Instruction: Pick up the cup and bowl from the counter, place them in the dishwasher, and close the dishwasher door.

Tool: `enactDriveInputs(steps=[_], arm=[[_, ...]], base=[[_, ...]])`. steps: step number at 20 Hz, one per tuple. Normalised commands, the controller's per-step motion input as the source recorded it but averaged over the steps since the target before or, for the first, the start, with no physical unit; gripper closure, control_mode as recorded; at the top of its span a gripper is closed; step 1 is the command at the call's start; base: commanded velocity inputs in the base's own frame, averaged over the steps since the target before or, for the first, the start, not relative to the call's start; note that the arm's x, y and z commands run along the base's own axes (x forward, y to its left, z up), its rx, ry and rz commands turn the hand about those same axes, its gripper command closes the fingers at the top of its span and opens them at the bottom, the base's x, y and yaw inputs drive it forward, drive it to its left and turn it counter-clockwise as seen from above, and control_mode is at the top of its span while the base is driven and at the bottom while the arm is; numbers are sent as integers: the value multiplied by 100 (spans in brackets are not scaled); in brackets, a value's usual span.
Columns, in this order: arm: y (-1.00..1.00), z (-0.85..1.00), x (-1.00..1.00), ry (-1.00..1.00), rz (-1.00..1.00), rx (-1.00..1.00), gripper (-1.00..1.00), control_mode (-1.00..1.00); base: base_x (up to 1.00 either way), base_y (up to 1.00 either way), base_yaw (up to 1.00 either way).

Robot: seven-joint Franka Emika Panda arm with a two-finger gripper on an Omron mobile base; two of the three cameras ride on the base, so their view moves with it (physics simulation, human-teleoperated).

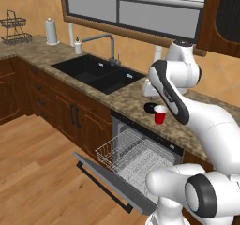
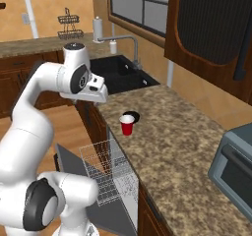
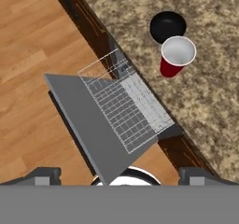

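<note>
The red cup [image 1: 160,115] [image 2: 127,125] [image 3: 176,57] stands upright on the speckled counter [image 1: 126,100] [image 2: 172,132], near its front edge. The black bowl [image 1: 150,108] [image 2: 134,116] [image 3: 167,25] sits right behind it, touching or nearly so. Just below them the dishwasher door [image 1: 105,179] [image 3: 86,125] lies folded down, and the white wire rack [image 1: 133,156] [image 2: 106,173] [image 3: 128,108] is pulled out over it. My gripper [image 3: 120,175] hangs high above the rack and floor, open and empty, its fingertips [image 3: 46,174] wide apart. The hand [image 2: 97,92] is left of the cup, well clear of it.
A black double sink [image 1: 98,74] with a faucet [image 1: 110,43] lies left of the cup. A soap bottle [image 1: 78,46], a paper towel roll [image 1: 51,31] and a wire basket [image 1: 14,29] stand farther back. A grey toaster oven [image 2: 236,166] occupies the counter's right end. Wood floor [image 1: 37,172] lies before the cabinets.
</note>
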Motion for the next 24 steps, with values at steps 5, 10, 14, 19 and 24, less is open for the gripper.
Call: enactDriveInputs(steps=[5,10,14,19,24], arm=[[0,-32,99,6,0,-3,-100,-100],[-32,-65,76,0,9,-13,-100,-100],[-32,-78,69,1,11,-35,-100,-100],[-40,-60,64,0,8,-19,-100,-100],[-19,-48,50,0,2,-4,-100,-100]], base=[[0,0,0],[0,0,0],[0,0,0],[0,0,0],[0,0,0]])
